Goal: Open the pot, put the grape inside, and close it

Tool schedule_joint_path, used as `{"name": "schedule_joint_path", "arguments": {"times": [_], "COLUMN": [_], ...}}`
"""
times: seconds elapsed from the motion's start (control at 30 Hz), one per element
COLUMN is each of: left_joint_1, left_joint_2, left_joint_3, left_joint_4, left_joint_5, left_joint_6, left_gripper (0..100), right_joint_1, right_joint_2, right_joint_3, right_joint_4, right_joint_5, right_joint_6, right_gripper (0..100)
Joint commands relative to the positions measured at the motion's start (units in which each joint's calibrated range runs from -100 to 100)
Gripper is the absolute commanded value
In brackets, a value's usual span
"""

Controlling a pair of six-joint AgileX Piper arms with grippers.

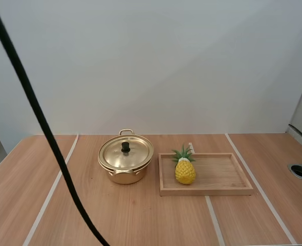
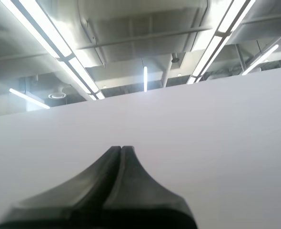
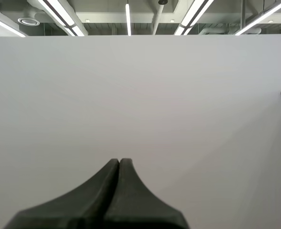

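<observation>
Gold metal is what you see first: the pot point(image 1: 125, 163) sits on the wooden table point(image 1: 141, 220) with its lid point(image 1: 133, 154) on and a black knob point(image 1: 125, 147) on top. Just right of the pot lies a wooden tray point(image 1: 222, 190). The fruit on the tray is a yellow pineapple point(image 1: 185, 169), standing upright at the end nearest the pot. Your left gripper point(image 2: 121, 149) has its fingers pressed together on nothing, and so does your right gripper point(image 3: 119, 161).

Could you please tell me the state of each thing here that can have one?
pot: closed, lid on.
lid: seated on the pot.
wooden tray: right of the pot, holding the pineapple.
pineapple: resting at the tray's left end.
left gripper: shut on nothing.
right gripper: shut on nothing.
</observation>
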Motion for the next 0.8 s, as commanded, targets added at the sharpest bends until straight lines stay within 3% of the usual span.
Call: {"name": "schedule_joint_path", "arguments": {"times": [0.0, 0.27, 0.63, 0.77], "left_joint_1": [0.03, 0.03, 0.03, 1.11], "left_joint_2": [-4.08, -11.63, -22.14, -25.3], "left_joint_3": [1.15, 2.63, 7.94, 11.45], "left_joint_4": [0.66, 0.66, 0.79, 1.63], "left_joint_5": [-2.18, -2.02, -0.4, 0.1], "left_joint_6": [-0.83, -1.59, -1.59, -1.59], "left_gripper": [0, 0, 0, 0], "right_joint_1": [-0.21, -0.21, -0.21, -0.21], "right_joint_2": [-6.21, -19.21, -26.53, -28.33], "right_joint_3": [5.2, 12.85, 13.07, 13.2], "right_joint_4": [0.0, 0.0, 2.26, 2.68], "right_joint_5": [-4.38, -7.98, -2.61, -2.27], "right_joint_6": [0.13, -1.02, -1.32, -1.32], "right_gripper": [0, 0, 0, 0]}}
